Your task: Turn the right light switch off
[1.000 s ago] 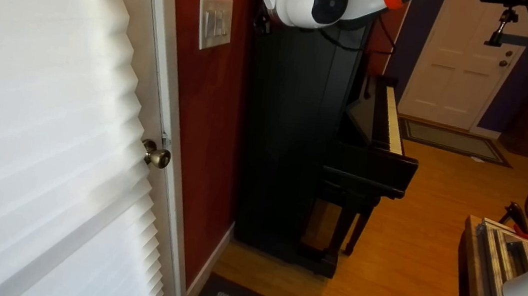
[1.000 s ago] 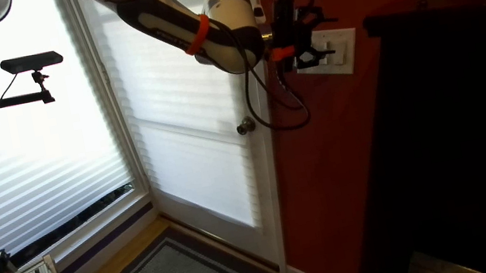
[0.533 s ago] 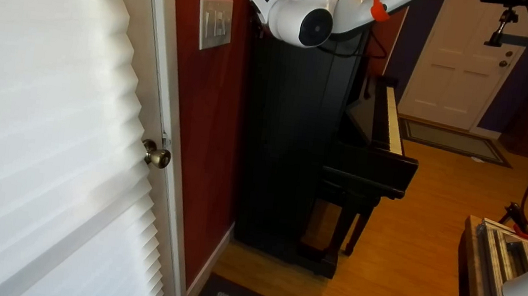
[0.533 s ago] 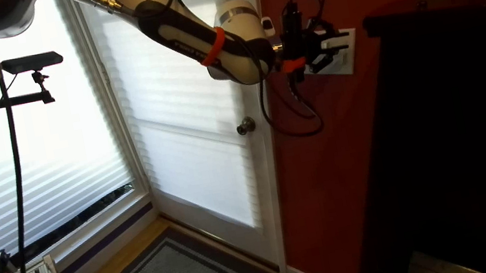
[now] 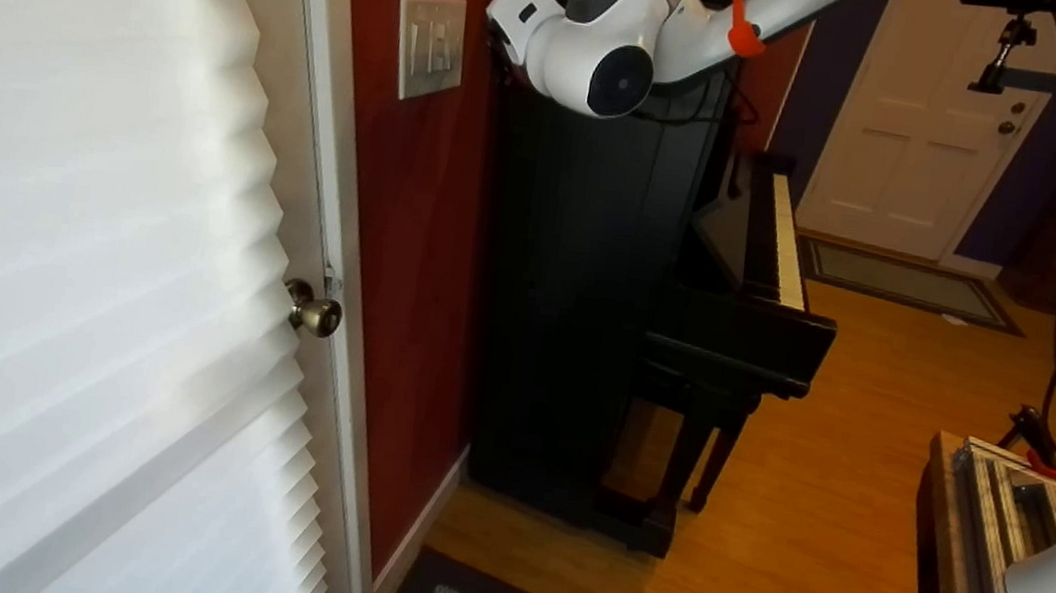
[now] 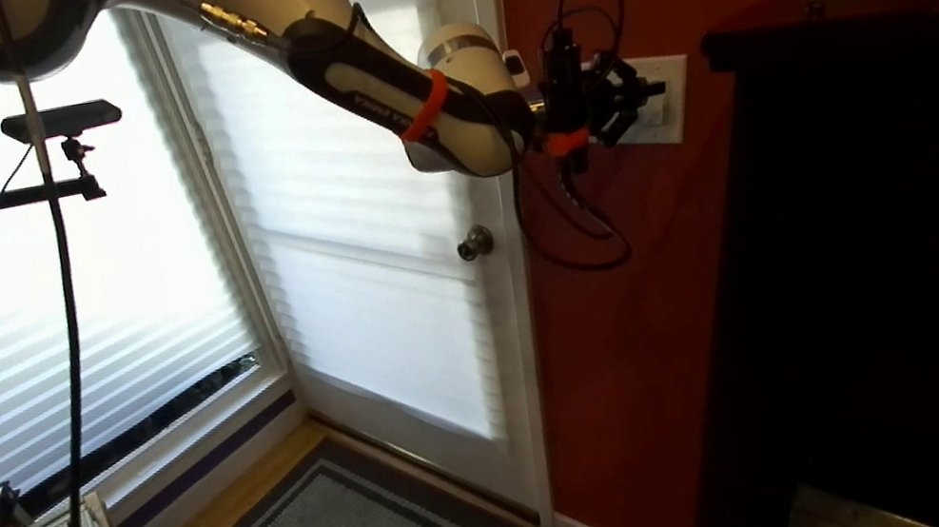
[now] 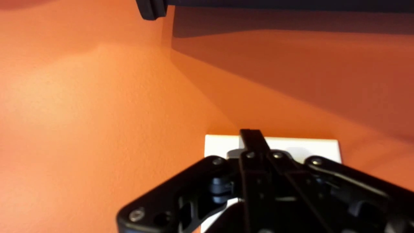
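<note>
A cream-white switch plate (image 5: 429, 49) is fixed to the red wall, plainly seen in an exterior view with the right light switch (image 5: 442, 46) on it. In another exterior view the plate (image 6: 679, 99) is partly covered by my black gripper (image 6: 659, 88), whose fingers are together and point toward the wall. The right light switch (image 6: 657, 112) peeks out just below the fingertips there. From the wrist view, my gripper (image 7: 250, 130) is shut with nothing between its fingers, in front of the plate (image 7: 310, 147); the toggles are hidden behind it. I cannot tell whether the fingertips touch anything.
Right of the plate stands a black piano (image 6: 864, 252), its dark edge (image 7: 291, 5) crossing the top of the wrist view. A white door with a round brass knob (image 5: 319, 315) is on the plate's other side. A loop of cable (image 6: 586, 267) hangs under the wrist.
The gripper's fingers have come together from open. The arm has moved lower, and in an exterior view the hand has shifted right across the plate, less so lately.
</note>
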Robot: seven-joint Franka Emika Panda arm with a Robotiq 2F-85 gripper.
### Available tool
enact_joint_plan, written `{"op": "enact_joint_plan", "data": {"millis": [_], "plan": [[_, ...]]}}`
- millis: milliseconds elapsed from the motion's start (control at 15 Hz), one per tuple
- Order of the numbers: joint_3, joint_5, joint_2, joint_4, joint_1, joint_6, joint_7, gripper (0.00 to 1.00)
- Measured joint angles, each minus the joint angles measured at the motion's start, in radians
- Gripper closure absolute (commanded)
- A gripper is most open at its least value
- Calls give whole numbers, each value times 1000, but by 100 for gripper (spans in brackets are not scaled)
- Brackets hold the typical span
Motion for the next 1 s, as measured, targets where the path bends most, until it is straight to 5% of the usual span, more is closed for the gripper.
{"op": "enact_joint_plan", "data": {"millis": [467, 1000], "plan": [[14, -54, 48, 49, -21, -5, 19, 100], [-36, -54, 97, 120, 42, -5, 41, 100]]}}
